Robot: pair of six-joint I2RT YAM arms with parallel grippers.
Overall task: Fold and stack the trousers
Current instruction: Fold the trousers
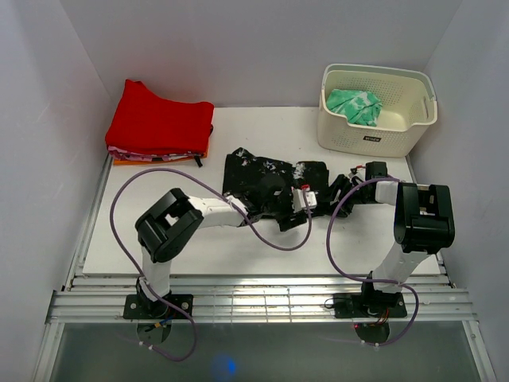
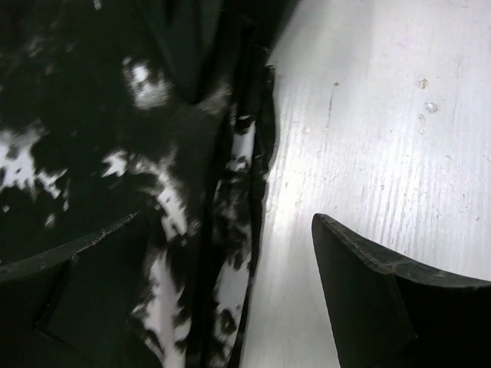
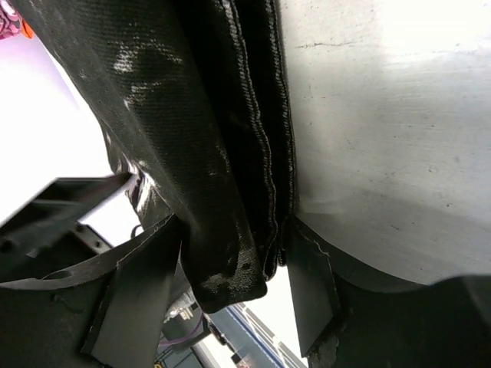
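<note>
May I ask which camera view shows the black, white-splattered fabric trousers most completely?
The top external view: it alone shows the whole bunched black, white-splattered fabric trousers. The left wrist view shows only a splattered edge beneath the open left pincer; the right wrist view shows only a hemmed fold between the fingers of the right pincer.

Observing plain white walls enclosing the station: back wall (image 1: 262,48), left wall (image 1: 40,119) and right wall (image 1: 477,135), all unmarked. Recording a white table board (image 1: 262,131) lying flat between them, showing fine scratches and small specks in the wrist views. Noting aluminium slatted rails (image 1: 254,298) running along the near edge and up the left side. Logging a grey glossy panel (image 1: 318,350) below the rails, carrying a small blue glint (image 1: 225,366). Finding light even and diffuse, throwing soft shadows, glaring brightly off the board close up.
</note>
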